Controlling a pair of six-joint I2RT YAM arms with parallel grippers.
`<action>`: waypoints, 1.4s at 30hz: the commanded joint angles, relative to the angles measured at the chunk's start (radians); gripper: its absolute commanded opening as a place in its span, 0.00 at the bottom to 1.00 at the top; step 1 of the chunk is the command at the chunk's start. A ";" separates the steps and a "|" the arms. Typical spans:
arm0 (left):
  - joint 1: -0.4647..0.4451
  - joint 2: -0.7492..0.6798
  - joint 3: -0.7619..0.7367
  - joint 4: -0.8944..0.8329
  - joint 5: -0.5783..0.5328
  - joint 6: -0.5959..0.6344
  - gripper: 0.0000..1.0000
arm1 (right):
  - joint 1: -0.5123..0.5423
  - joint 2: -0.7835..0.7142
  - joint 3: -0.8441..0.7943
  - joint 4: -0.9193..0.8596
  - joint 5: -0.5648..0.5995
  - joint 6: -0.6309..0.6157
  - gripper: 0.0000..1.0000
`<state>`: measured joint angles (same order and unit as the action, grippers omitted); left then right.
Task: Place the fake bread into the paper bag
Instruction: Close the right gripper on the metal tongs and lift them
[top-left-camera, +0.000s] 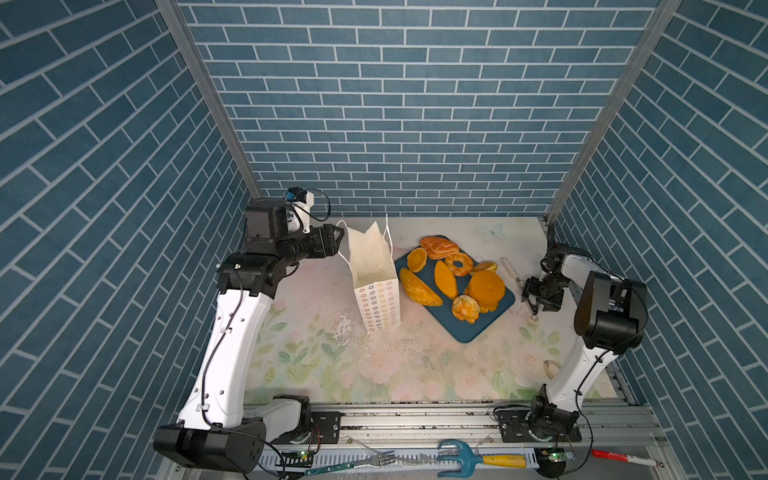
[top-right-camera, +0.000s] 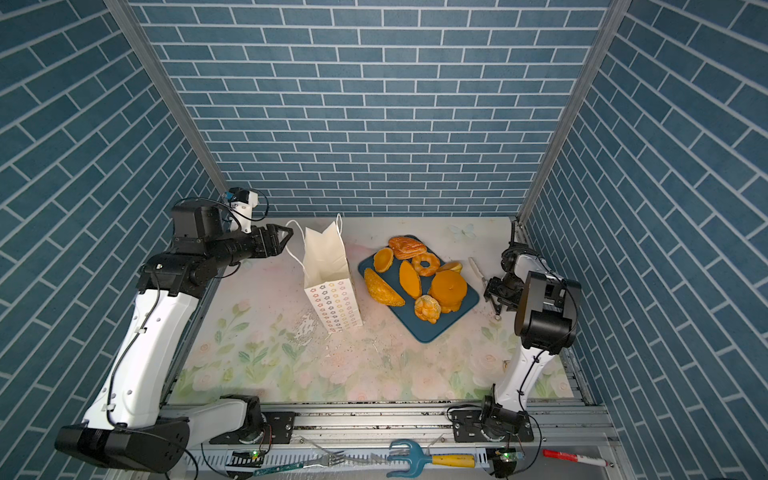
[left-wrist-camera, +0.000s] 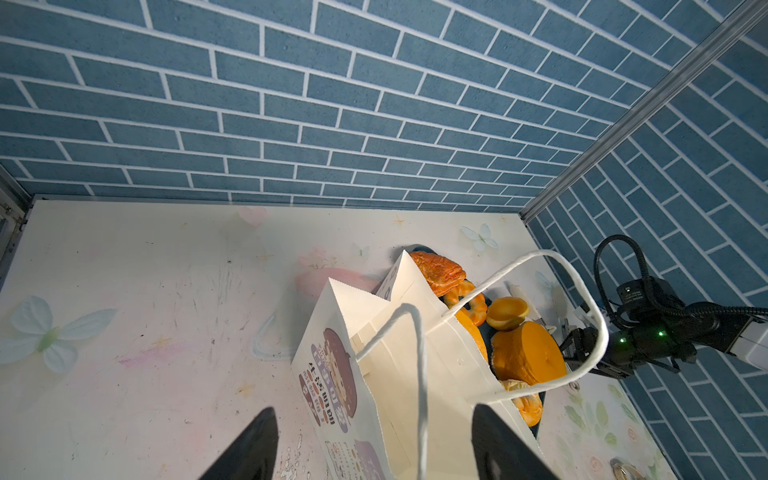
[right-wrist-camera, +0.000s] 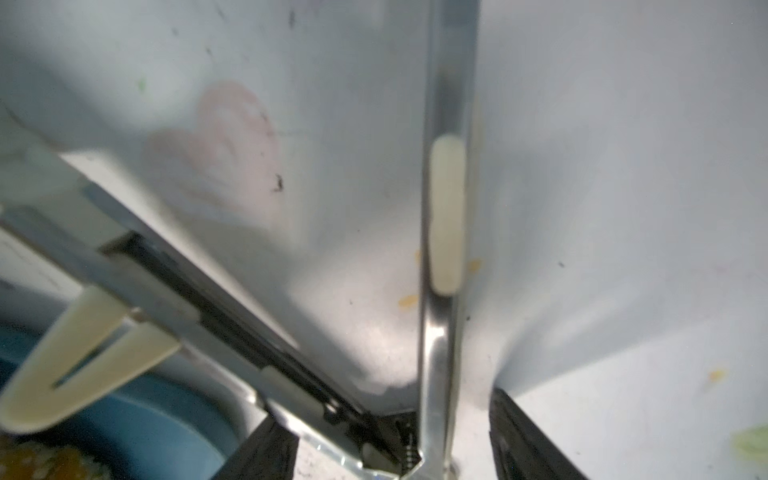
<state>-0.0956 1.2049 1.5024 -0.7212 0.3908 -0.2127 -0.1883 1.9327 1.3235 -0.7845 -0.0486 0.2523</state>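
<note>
The white paper bag (top-left-camera: 376, 291) (top-right-camera: 328, 286) stands upright and open left of centre. Its cartoon print faces my left gripper (left-wrist-camera: 376, 409) in the left wrist view. That gripper (top-left-camera: 338, 239) is open at the bag's far left top edge, with one cord handle (left-wrist-camera: 422, 395) running between its fingers. Several golden pieces of fake bread (top-left-camera: 453, 274) lie on a blue tray (top-left-camera: 469, 332), among them a ring doughnut (top-right-camera: 426, 262) and a thick round cake (top-left-camera: 485, 286). My right gripper (top-left-camera: 532, 305) (right-wrist-camera: 390, 449) stands open over the hinge end of metal tongs (right-wrist-camera: 446, 216), right of the tray.
The tongs (top-left-camera: 509, 268) lie on the floral table cover between the tray and the right arm. On the front rail lie a fork (top-left-camera: 374, 459), a blue hand rake with a yellow handle (top-left-camera: 478, 457) and a red marker (top-left-camera: 623, 457). Blue brick walls enclose three sides.
</note>
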 joint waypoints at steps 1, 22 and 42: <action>0.007 -0.023 -0.009 0.011 -0.006 0.009 0.75 | 0.011 0.032 0.058 -0.018 0.038 -0.073 0.72; 0.007 -0.031 -0.019 0.018 -0.009 -0.005 0.75 | 0.055 0.058 0.062 0.038 0.063 0.241 0.58; 0.007 -0.034 -0.002 0.014 -0.009 0.015 0.75 | 0.073 0.089 0.085 -0.001 0.135 -0.030 0.69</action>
<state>-0.0956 1.1831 1.4918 -0.7200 0.3843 -0.2111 -0.1184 2.0068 1.4124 -0.7689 0.0608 0.3046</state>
